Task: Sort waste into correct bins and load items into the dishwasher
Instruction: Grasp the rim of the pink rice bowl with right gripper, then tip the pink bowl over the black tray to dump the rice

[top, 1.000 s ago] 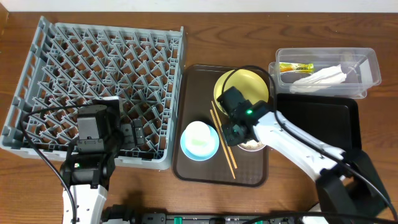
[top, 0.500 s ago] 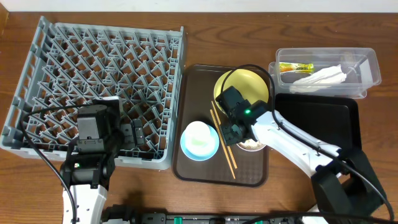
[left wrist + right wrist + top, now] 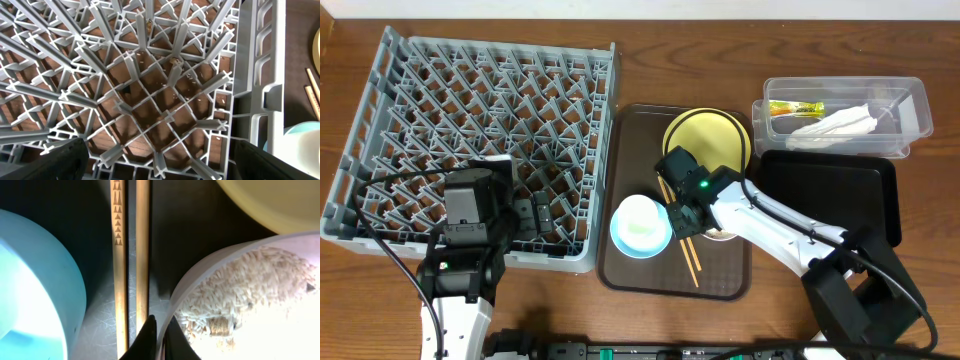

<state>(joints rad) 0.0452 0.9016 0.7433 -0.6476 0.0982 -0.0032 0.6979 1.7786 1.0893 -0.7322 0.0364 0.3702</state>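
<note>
Two chopsticks lay on the brown tray beside the white bowl, right gripper low beside them. Left gripper gaped idle over the dish rack. The right gripper's fingertips closed on the bowl's rim, likely to tip out rice; whether it gripped was unclear.

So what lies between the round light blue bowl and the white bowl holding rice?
Two thin wooden chopsticks lie side by side on the dark brown tray between the light blue bowl and white bowl, clearest in the right wrist view.
</note>
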